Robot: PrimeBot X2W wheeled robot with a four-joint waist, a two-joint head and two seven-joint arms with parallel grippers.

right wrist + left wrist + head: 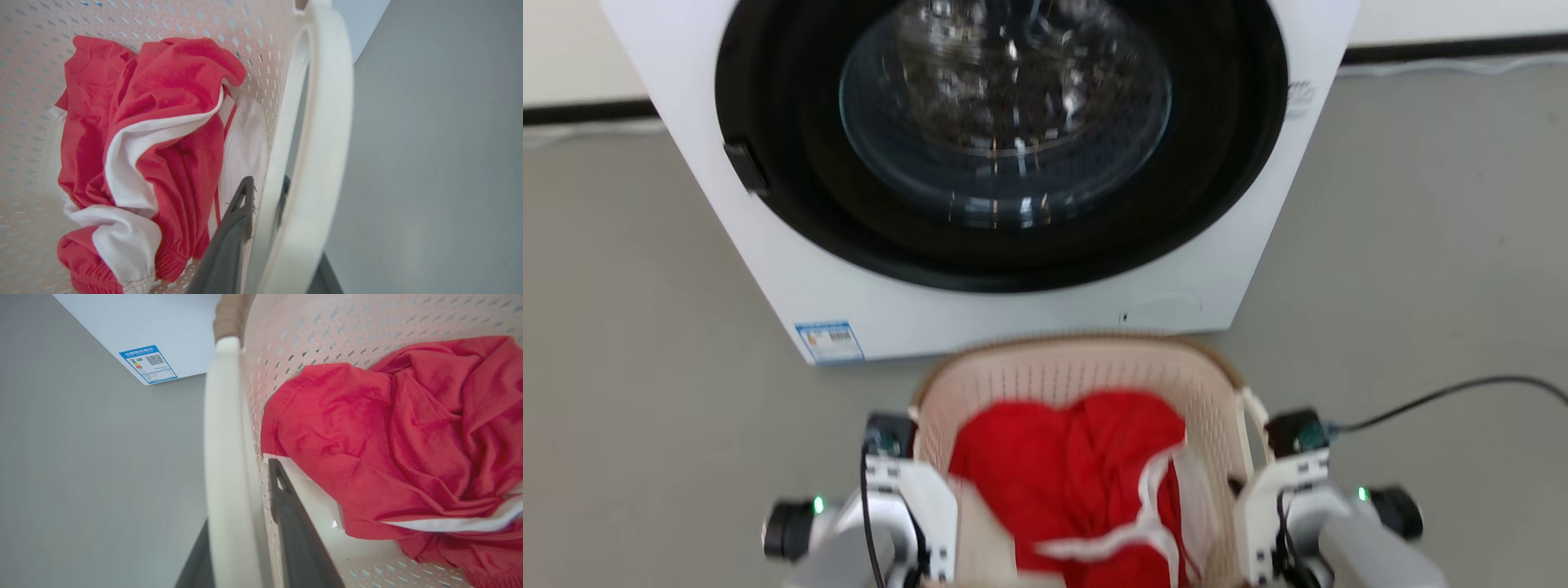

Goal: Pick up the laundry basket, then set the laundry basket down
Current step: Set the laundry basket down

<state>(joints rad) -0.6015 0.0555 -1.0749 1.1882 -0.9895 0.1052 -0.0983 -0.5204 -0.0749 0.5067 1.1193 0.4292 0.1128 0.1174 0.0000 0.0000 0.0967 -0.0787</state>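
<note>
the left gripper [241, 498] is clamped over the white handle [229, 457] of the laundry basket [1078, 367], one finger [294, 522] inside the perforated wall, the other outside. the right gripper [265, 183] is clenched likewise on the opposite handle [322, 122]. between the fingers, red-and-white clothes [1070, 474] are heaped in the basket. beyond the fingertips a white washer [980, 318] is seen; its blue label [149, 364] bears a qr code, and the print cannot be read.

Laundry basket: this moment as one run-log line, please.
laundry basket: red-white garment inside | washing machine behind | left pincer, right pincer: clamped on sides
</note>
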